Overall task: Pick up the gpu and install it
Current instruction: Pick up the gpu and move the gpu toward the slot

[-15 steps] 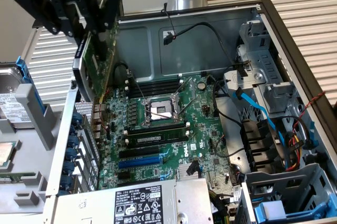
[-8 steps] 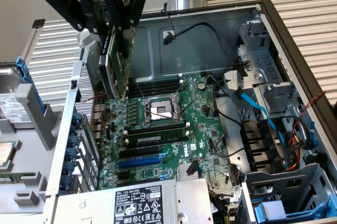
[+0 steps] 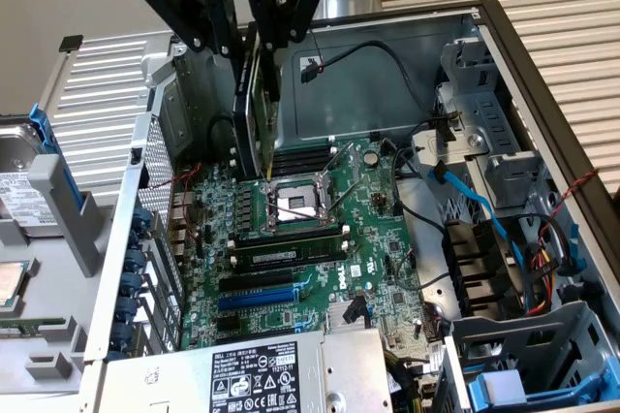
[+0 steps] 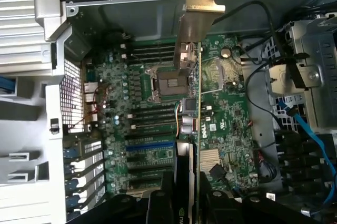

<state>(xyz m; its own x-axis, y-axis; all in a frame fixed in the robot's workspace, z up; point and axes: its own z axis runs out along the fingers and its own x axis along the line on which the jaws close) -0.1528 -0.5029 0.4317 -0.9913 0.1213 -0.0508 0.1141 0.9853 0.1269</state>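
Green board and black shroud pressed between the clenched jaws, the gpu (image 3: 254, 108) hangs on edge above the motherboard (image 3: 320, 238) inside the open case (image 3: 542, 74). Its silver bracket (image 4: 199, 21) sits at the end away from the jaws. Gripping the flat faces probably leaves its edges free to line up with the blue slot (image 3: 257, 295); the card isn't seated yet.

gpu (image 4: 189, 45): bracket bare silver metal with a dull sheen, board green, shroud black plastic.
Gripper (image 3: 254, 45): matt black links.
Motherboard (image 3: 320, 258): green laminate, slight gloss.
Case wall (image 3: 349, 103), 12 o'clock of motherboard: matt grey sheet metal.
Blue cable (image 3: 463, 190), 3 o'clock: glossy plastic.
Power supply (image 3: 339, 365), 6 o'clock: bright metal, white paper label.
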